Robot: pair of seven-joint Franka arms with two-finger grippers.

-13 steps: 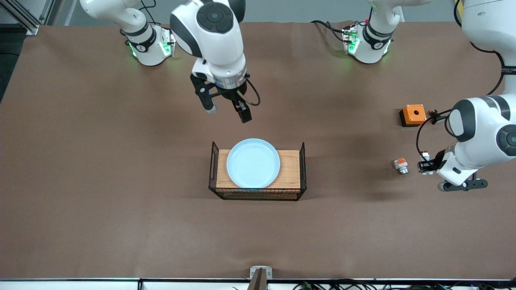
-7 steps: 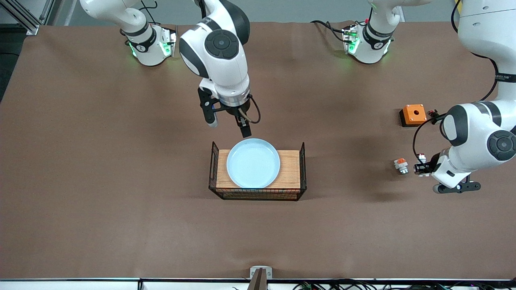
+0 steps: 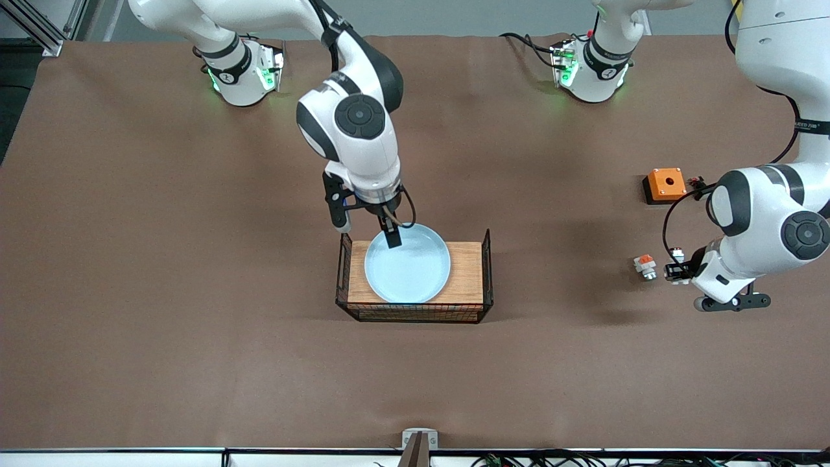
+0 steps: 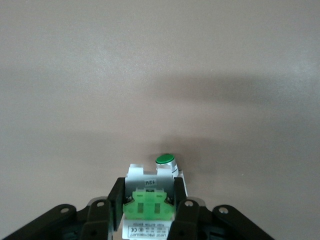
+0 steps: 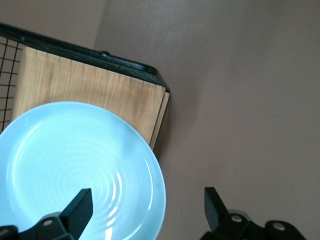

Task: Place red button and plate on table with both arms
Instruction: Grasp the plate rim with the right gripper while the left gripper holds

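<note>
- Two arms are over the brown table, each at its own spot.
- The right gripper is coming down, still well above the plate, fingers spread wide: one finger sits over the inside of the plate, the other over the table just off the rim.
- That pale blue plate lies flat on the wooden board with black wire ends, mid-table.
- The left gripper is over the left arm's end of the table, fingers pinching the red button by its green block.
- A similar small part with an orange-red block lies on the table beside it, and an orange box sits farther from the front camera.
</note>
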